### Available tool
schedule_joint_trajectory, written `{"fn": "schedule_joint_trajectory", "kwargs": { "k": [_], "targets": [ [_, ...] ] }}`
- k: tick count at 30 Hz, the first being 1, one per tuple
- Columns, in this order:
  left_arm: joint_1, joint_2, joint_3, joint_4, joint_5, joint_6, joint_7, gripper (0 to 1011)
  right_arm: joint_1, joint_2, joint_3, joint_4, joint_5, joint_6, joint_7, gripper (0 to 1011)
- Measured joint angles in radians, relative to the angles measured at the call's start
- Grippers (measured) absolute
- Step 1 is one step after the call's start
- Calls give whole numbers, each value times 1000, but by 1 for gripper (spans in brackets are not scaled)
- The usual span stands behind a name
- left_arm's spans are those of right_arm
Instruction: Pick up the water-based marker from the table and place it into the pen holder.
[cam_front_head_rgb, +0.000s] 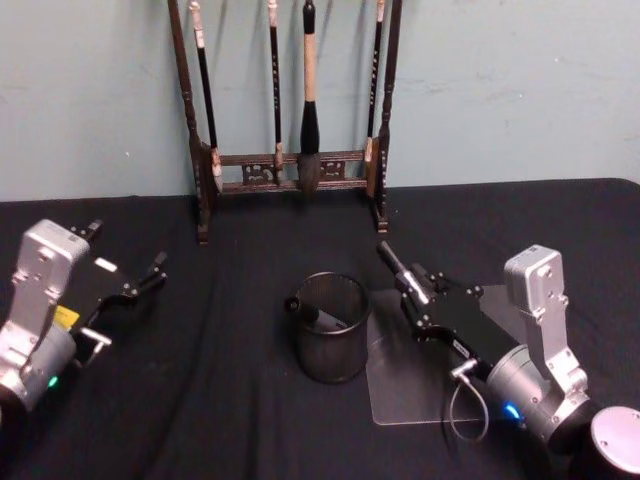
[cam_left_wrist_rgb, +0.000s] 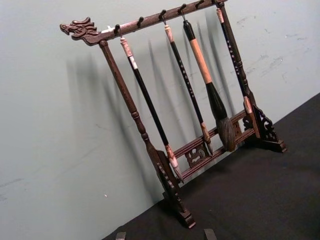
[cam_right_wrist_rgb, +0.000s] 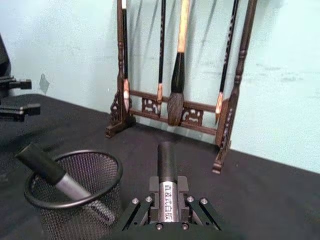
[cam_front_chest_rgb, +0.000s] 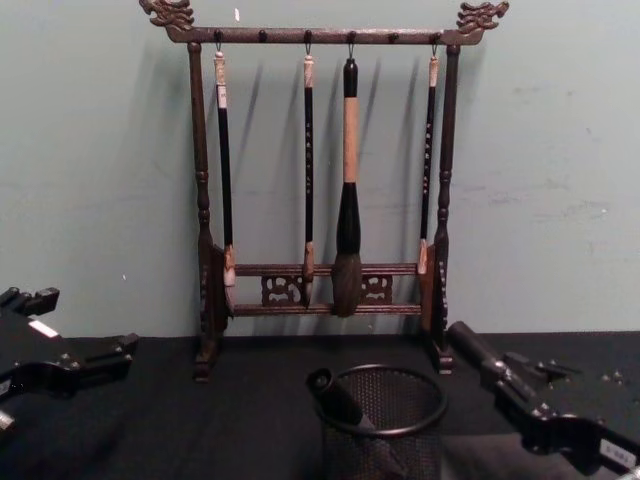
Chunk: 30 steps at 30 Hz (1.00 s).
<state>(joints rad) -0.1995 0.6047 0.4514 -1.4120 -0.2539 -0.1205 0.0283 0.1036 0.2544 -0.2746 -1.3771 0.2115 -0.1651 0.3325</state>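
Water-based marker (cam_front_head_rgb: 398, 265) is not on the table (cam_front_head_rgb: 220, 400). It is clamped in the right gripper (cam_front_head_rgb: 418, 292), jaws closed on its labelled body, cap end sticking out fwd. Long axis is nearly level and points fwd-left, twd the brush rack (cam_front_head_rgb: 290, 170). Pen holder (cam_front_head_rgb: 330, 355) stands just left of this gripper and a bit nearer the robot, so the cap end is beside the rim, not over the opening. I judge the marker needs tipping upright first. Another marker (cam_front_head_rgb: 325, 318) leans inside the holder. Left gripper (cam_front_head_rgb: 125, 250) is parked far left, fingers apart, holding nothing. The held marker's rear end is hidden in the jaws, and its height above the rim is hard to tell.
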Motion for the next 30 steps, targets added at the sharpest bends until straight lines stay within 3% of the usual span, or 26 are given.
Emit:
{"fn": "schedule_joint_trajectory", "kwargs": {
  "k": [13,30],
  "targets": [
    [0,0,0,0,0,0,0,1009,-7,-22,22,-1,23,-107,19,213],
    [0,0,0,0,0,0,0,1009,44,-15,-4,14,85,-93,104,213]
  ]
}}
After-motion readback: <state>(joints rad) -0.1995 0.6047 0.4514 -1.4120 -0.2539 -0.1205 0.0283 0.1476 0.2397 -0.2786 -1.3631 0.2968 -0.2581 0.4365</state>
